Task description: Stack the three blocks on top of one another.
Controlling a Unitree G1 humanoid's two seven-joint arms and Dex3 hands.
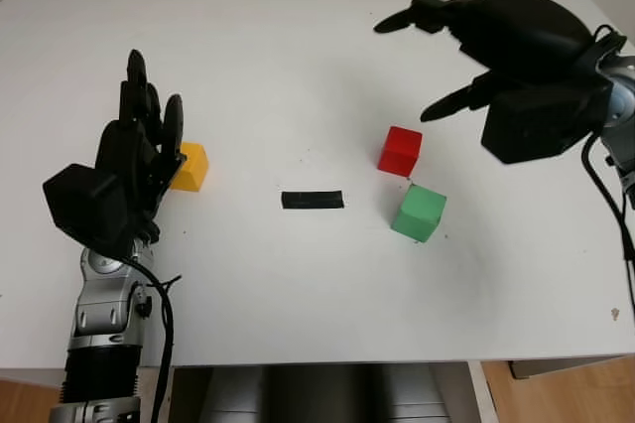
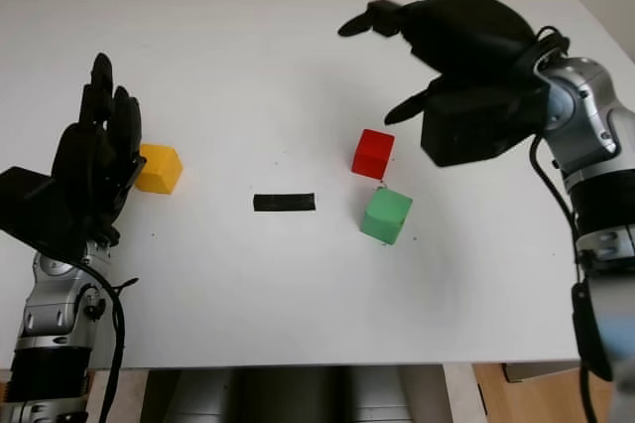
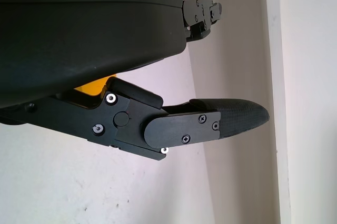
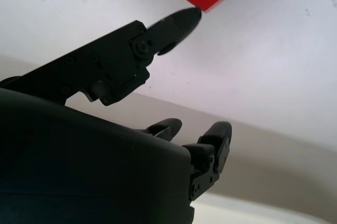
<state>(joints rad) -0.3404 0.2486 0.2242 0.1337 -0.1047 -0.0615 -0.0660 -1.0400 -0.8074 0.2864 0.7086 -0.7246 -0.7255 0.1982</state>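
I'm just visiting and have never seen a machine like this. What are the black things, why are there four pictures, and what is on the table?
The black shapes are the two hands of a humanoid robot, each with three fingers. The two wide pictures come from a pair of cameras in its head, looking down at a white table. The other two are taken from cameras at its wrists, so each shows its own hand from very close.

On the table lie three small blocks: a yellow block right beside the left hand, and a red block with a green block close by it, nearer the robot. Between them is a short black strip.

The right hand hangs open above the table, beyond the red block. Neither hand holds anything, and no block is stacked yet.
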